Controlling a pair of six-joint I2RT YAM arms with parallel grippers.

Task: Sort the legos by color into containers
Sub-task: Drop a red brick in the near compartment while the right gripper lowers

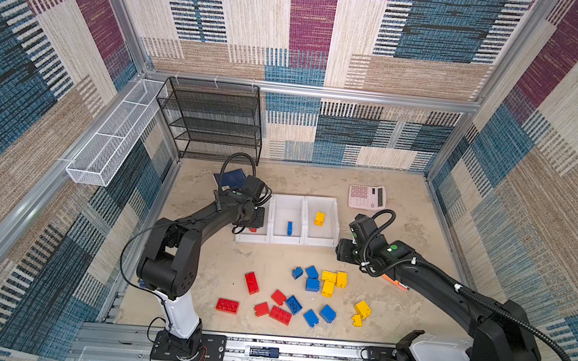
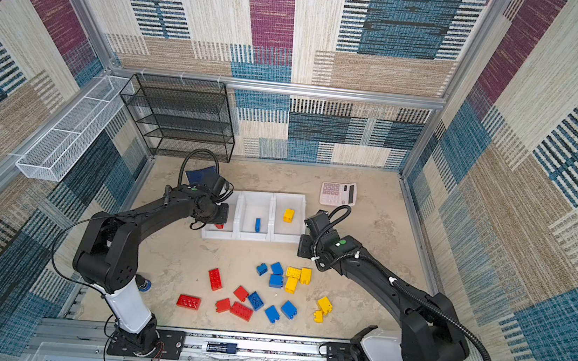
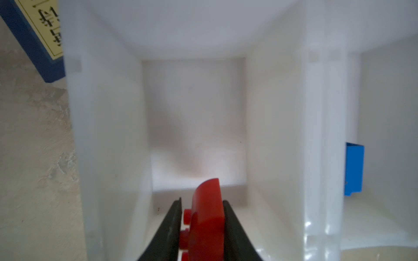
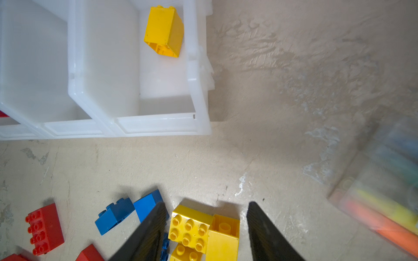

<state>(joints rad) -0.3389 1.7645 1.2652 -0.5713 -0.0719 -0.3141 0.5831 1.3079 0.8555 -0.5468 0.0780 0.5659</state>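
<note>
My left gripper (image 3: 202, 203) reaches down inside the leftmost of three joined white containers (image 1: 252, 239), shut on a red lego (image 3: 207, 217) that stands on edge between its fingers. One finger lies against the flat side, the other at the studs. A blue lego (image 1: 290, 227) lies in the middle container and a yellow lego (image 1: 319, 218) in the right one. My right gripper (image 4: 205, 217) hangs open and empty over a cluster of yellow legos (image 4: 190, 228), just in front of the right container. Several red, blue and yellow legos (image 1: 311, 286) lie loose on the table.
A pink calculator (image 1: 366, 196) lies behind the containers and a blue book (image 1: 229, 178) behind my left wrist. A pack of markers (image 4: 384, 203) sits under my right forearm. The black mesh rack (image 1: 213, 118) and white wire basket (image 1: 112, 141) stand at the back left.
</note>
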